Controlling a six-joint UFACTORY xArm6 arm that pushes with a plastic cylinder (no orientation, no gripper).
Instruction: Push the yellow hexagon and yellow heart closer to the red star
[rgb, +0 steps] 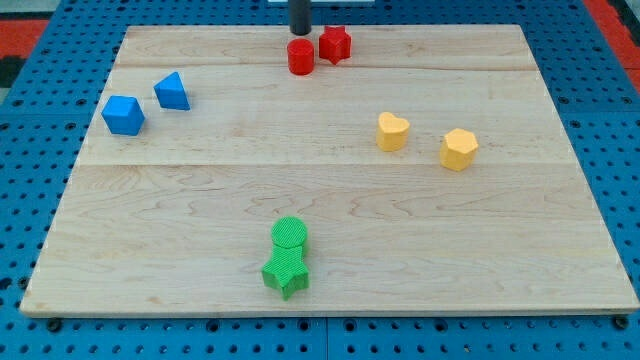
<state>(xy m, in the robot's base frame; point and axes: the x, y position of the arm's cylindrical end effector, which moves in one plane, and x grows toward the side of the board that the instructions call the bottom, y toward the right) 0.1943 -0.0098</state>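
Note:
The yellow heart (392, 131) and the yellow hexagon (460, 149) lie side by side at the view's right of centre, a small gap between them. The red star (335, 44) sits near the board's top edge, with a red cylinder (301, 56) just to its left. My tip (300, 31) is at the top centre, just above the red cylinder and left of the red star, far from both yellow blocks.
A blue cube (123, 115) and a blue triangular block (172, 91) lie at the view's left. A green cylinder (290, 233) and a green star (286, 272) sit together at the bottom centre. The wooden board (200, 220) rests on a blue pegboard.

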